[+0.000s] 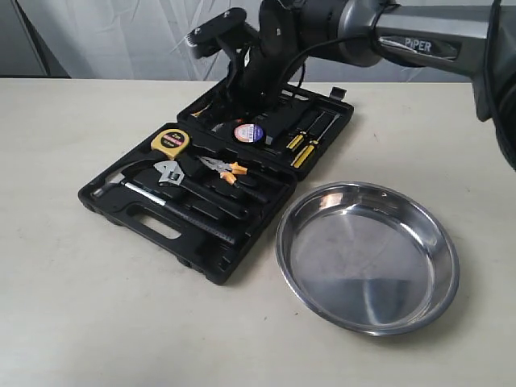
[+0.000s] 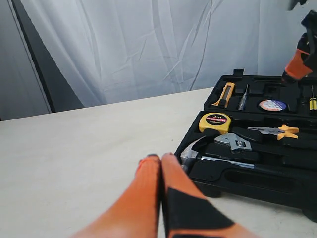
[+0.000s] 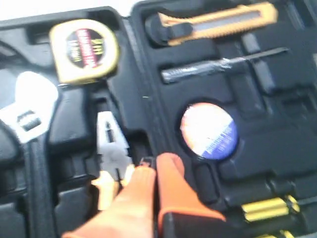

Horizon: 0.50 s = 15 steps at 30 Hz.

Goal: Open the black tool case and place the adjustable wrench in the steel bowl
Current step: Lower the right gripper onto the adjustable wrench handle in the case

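The black tool case (image 1: 129,211) lies open on the counter (image 1: 81,306), left of centre, with its lid half flat on the far side. The adjustable wrench (image 1: 169,172) sits in a moulded bed in the near half. Its silver head is just beside the yellow tape measure (image 1: 169,142), with the hammer (image 1: 105,189) to its left and the orange-handled pliers (image 1: 224,168) to its right. The steel bowl (image 1: 363,258) stands just beside the case, on its right. The right end effector (image 3: 154,166) hangs over the ridge between the two halves, near the pliers, its fingers pressed together on nothing. The left end effector (image 2: 160,157), likewise together and empty, is high over bare counter left of the case, apart from it.
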Tool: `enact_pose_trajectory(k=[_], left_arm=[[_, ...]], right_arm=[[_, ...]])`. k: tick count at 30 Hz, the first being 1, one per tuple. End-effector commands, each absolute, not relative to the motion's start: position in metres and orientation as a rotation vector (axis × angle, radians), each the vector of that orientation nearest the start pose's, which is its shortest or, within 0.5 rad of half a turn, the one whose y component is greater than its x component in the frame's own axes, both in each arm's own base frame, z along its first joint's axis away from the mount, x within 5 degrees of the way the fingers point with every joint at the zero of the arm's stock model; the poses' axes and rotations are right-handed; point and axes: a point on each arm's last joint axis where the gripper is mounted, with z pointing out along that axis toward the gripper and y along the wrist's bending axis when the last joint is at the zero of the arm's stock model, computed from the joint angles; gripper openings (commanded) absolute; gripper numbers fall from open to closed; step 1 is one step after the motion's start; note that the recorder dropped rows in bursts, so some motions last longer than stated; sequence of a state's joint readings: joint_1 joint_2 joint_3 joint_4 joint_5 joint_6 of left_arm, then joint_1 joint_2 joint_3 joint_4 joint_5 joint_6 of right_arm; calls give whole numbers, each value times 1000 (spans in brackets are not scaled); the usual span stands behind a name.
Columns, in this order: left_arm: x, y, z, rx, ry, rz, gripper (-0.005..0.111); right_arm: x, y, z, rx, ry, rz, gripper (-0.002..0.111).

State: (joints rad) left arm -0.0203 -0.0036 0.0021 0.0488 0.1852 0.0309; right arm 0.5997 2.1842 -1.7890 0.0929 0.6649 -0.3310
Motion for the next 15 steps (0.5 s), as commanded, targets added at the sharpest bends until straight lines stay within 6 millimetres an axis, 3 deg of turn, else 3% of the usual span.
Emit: enact_pose_trajectory(k=[1,5,10,12,15], left_arm=[[56,0,197,75,1663,49,0],[56,0,197,75,1663,49,0],[56,0,197,75,1663,49,0],[56,0,197,75,1663,49,0],[56,0,197,75,1663,49,0]], right_arm=[[387,298,180,-1510,2143,412,-1],[391,303,163,-1474,2161,458,-1],[395,307,162,-1308,2213,473,2],[392,311,162,-1314,2202,473,12],[389,316,162,-1332,2189,469,43]])
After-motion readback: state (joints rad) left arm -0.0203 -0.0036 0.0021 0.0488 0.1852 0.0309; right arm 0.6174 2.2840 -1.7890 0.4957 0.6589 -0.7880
